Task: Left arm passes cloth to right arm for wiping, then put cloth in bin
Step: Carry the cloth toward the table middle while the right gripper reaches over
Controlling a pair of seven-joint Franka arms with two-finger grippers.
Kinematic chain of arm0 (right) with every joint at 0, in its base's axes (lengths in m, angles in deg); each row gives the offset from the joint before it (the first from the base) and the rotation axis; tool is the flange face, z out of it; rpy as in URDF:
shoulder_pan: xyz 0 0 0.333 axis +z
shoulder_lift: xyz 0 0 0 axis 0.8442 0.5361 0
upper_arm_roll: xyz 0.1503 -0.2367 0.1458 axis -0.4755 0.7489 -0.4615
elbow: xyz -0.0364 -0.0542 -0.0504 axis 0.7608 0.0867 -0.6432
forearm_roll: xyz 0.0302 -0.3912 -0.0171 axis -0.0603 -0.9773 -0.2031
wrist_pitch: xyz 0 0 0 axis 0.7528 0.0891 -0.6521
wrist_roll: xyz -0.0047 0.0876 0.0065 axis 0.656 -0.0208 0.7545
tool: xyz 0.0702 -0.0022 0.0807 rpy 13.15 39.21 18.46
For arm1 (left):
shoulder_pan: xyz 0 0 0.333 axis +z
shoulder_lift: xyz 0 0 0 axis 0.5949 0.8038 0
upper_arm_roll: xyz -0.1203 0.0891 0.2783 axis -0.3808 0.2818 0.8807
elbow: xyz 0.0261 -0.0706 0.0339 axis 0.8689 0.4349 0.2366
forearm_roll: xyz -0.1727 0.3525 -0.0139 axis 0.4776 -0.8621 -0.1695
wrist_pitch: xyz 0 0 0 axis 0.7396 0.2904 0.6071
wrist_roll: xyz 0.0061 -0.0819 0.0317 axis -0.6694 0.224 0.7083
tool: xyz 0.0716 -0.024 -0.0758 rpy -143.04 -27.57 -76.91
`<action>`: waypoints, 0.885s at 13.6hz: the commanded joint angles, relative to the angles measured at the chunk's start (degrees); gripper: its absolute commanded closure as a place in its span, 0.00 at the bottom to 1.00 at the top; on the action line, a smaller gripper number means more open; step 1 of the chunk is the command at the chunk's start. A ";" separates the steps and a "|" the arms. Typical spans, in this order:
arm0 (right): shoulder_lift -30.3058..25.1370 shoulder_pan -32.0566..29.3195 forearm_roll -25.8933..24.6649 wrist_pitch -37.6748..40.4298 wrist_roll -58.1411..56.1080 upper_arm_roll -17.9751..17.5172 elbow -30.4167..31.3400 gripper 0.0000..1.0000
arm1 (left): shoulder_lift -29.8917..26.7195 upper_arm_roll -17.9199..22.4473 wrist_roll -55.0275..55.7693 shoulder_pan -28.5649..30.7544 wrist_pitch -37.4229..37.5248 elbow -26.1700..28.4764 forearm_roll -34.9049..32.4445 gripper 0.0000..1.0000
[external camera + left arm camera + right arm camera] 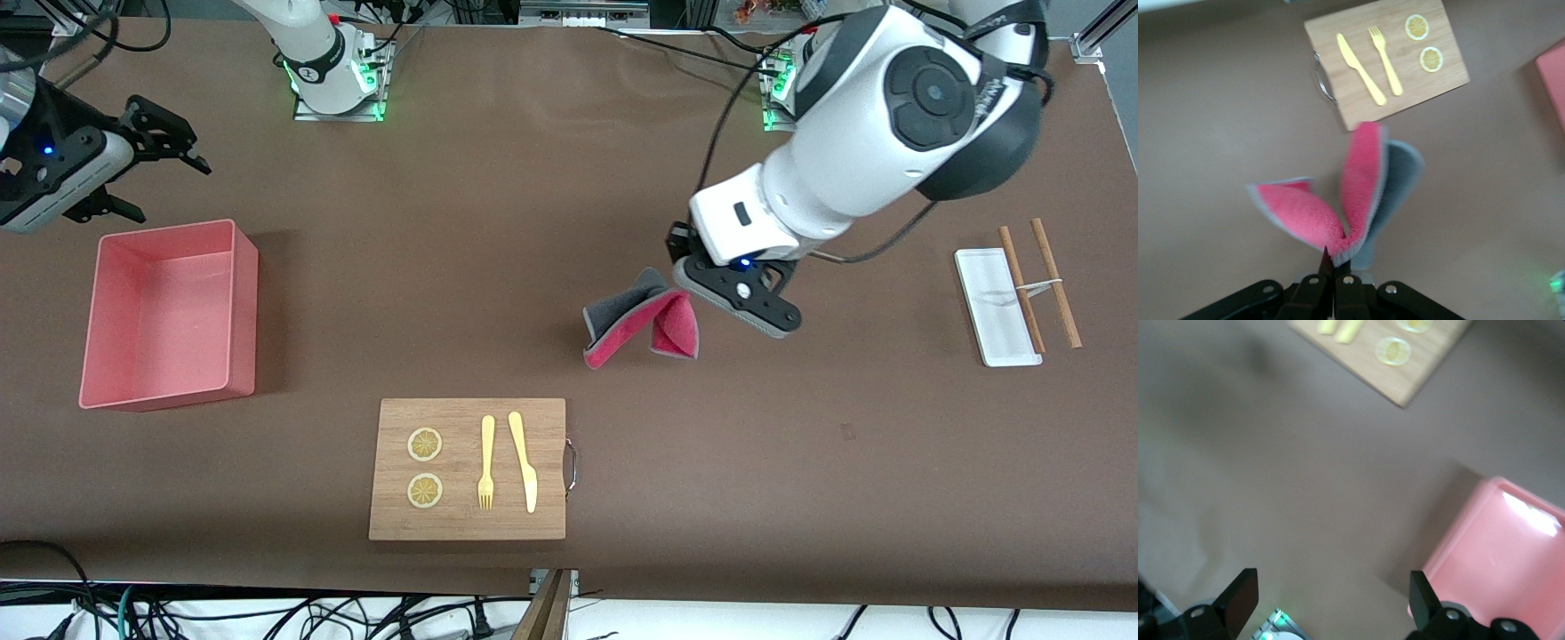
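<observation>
My left gripper (683,283) is shut on a corner of the cloth (636,324). The cloth hangs folded from it over the bare middle of the table, pinkish-red face inward, dark grey outward. In the left wrist view the fingers (1328,267) pinch the cloth (1361,193) at its edge. The pink bin (244,311) stands toward the right arm's end of the table with nothing in it. It also shows in the right wrist view (1471,540). My right gripper (164,151) is open and holds nothing, up in the air by the bin; in its own view (1331,595) the jaws stand wide apart.
A wooden board (542,427) with two lemon slices, a yellow fork and a yellow knife lies nearer to the front camera than the cloth. A small white tray (982,293) with two brown sticks lies toward the left arm's end.
</observation>
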 commanded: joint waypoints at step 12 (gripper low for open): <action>8.48 -8.86 33.20 -0.39 -73.32 5.52 27.57 0.00 | 1.71 0.84 7.62 -6.93 -2.62 -0.91 9.74 1.00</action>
